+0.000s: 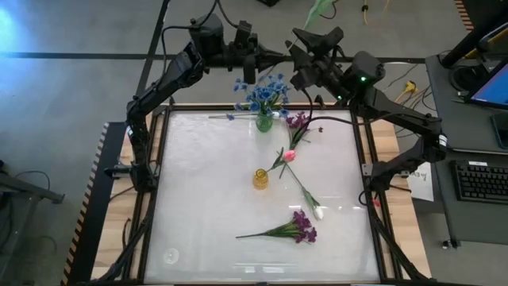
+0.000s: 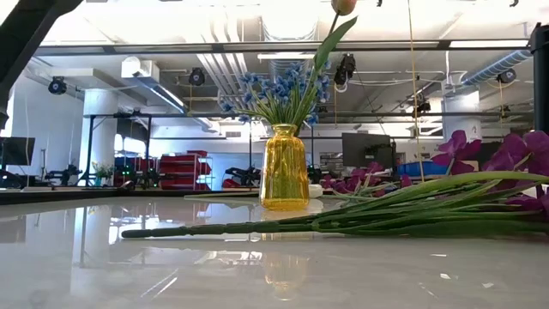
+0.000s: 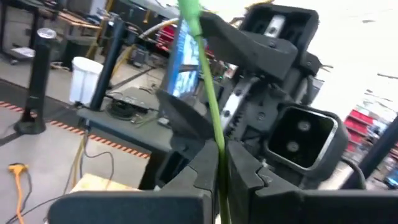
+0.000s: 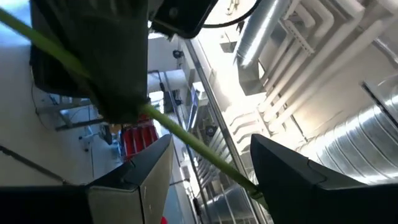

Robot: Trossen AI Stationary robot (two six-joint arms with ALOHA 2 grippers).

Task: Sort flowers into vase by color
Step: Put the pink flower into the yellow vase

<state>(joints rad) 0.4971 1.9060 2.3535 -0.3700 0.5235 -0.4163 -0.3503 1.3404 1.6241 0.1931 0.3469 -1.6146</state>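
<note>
My left gripper [image 3: 221,186] is shut on a green-stemmed flower [image 3: 202,68] high above the table's far edge. Another flower's pink bud [image 2: 343,5] shows at the top of the low view. My right gripper [image 4: 211,155] faces the left one, open, with one finger on either side of the same stem [image 4: 199,144]. Blue flowers [image 1: 262,91] stand in a green vase [image 1: 264,121]. A yellow vase [image 1: 260,178] stands mid-table. A pink tulip [image 1: 290,156] stands in it, and a white bud [image 1: 318,212] and purple sprigs [image 1: 300,226] [image 1: 298,121] lie flat on the table. My left gripper pinches the flower's stem [image 3: 219,155] between its two fingers, which lie level and across it. The stem runs on upward past the fingers, and the flower is lifted clear of the table. My right gripper: I cannot tell whether either finger touches the stem [image 4: 249,182].
The white tabletop [image 1: 198,199] has free room on its left half and along the near edge. Dark frame posts [image 1: 147,171] [image 1: 367,171] stand at both sides. A desk with a keyboard [image 1: 482,181] is beyond the right edge.
</note>
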